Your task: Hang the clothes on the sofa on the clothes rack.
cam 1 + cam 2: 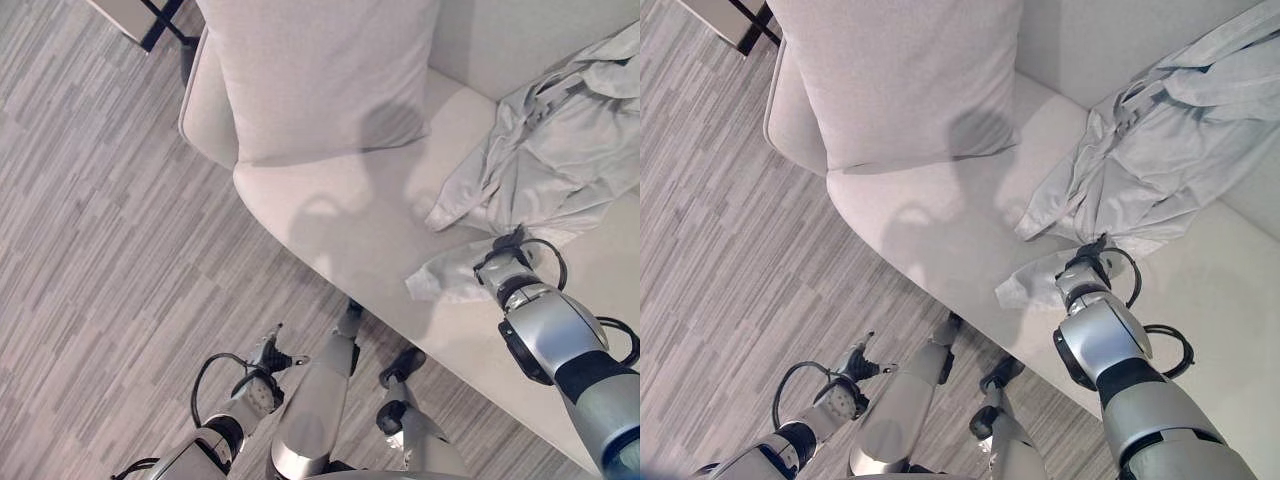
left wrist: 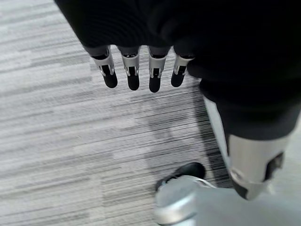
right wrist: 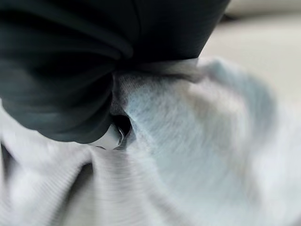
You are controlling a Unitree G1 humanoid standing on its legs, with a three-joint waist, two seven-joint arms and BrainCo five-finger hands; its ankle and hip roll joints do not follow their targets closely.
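A pale grey garment (image 1: 560,150) lies crumpled on the right part of the cream sofa (image 1: 340,220), one sleeve trailing toward the seat's front edge. My right hand (image 1: 508,262) grips the garment's lower edge near that sleeve. In the right wrist view the cloth (image 3: 188,141) bunches up tight against the dark cover of the hand (image 3: 70,80), and how the hand stands there is hidden. My left hand (image 2: 131,70) hangs low over the floor to the sofa's left, fingers straight and holding nothing; it also appears in the left eye view (image 1: 268,358).
A large cream cushion (image 1: 320,70) leans against the sofa back, left of the garment. A dark furniture leg (image 1: 160,20) stands on the striped grey floor (image 1: 100,250) at the far left. The sofa's front edge runs diagonally close to me.
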